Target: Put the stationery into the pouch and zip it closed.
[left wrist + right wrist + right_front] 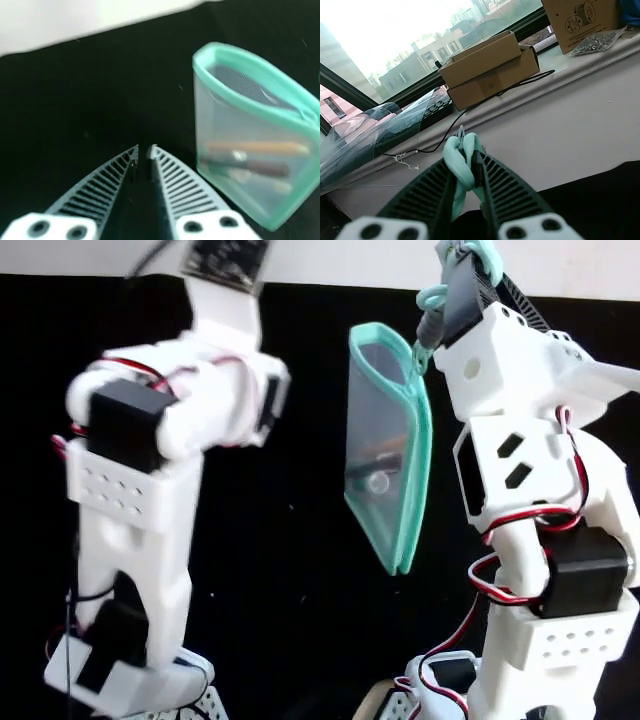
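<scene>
A clear pouch (pixel 385 460) with a teal rim hangs in the air above the black table, between the two arms. Its teal loop (pixel 462 167) is pinched in my right gripper (pixel 467 150), which is shut on it and held high at the back right (pixel 462 285). The pouch (pixel 250 150) hangs tilted with its top rim gaping. Inside lie a wooden pencil (pixel 255 147) and a couple of pens. My left gripper (pixel 144 150) is shut with nothing in it. It sits level with the pouch and off to its side, not touching it.
Black cloth (pixel 100 100) covers the table up to a white wall at the back. Behind that, cardboard boxes (pixel 490 67) and a cable rest on a windowsill. Both arm bases (pixel 130 680) stand at the near edge.
</scene>
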### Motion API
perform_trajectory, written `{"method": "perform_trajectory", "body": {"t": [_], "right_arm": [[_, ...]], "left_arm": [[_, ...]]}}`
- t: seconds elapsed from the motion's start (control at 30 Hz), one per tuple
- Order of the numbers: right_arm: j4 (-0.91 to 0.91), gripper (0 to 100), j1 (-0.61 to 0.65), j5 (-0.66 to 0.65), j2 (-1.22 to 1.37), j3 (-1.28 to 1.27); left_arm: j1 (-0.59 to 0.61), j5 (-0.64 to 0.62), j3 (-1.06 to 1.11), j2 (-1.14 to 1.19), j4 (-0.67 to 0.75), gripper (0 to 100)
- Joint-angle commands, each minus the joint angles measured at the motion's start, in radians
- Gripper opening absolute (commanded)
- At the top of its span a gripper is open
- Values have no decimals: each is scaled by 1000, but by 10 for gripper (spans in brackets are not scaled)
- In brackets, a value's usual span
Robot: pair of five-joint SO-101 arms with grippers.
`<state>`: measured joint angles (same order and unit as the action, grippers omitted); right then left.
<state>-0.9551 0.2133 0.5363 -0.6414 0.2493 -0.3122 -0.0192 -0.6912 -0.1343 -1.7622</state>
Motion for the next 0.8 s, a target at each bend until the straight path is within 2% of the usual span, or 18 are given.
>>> {"method": "perform_trajectory", "body": {"t": [0.0, 0.17, 0.33, 0.53, 0.77], "right_arm": [[8, 5, -4, 15, -4, 4], [5, 5, -4, 80, -7, 4], [5, 5, -4, 92, -7, 4], [4, 5, -4, 92, -7, 4], [4, 5, -5, 92, -4, 4]], "left_arm": [[-117, 2, 99, -79, 2, 171], [-203, 0, 185, -105, 2, 269], [-209, -6, 189, -113, 3, 288], [-213, -215, 193, -124, 98, 288], [-360, -436, 189, -117, 189, 289]]}}
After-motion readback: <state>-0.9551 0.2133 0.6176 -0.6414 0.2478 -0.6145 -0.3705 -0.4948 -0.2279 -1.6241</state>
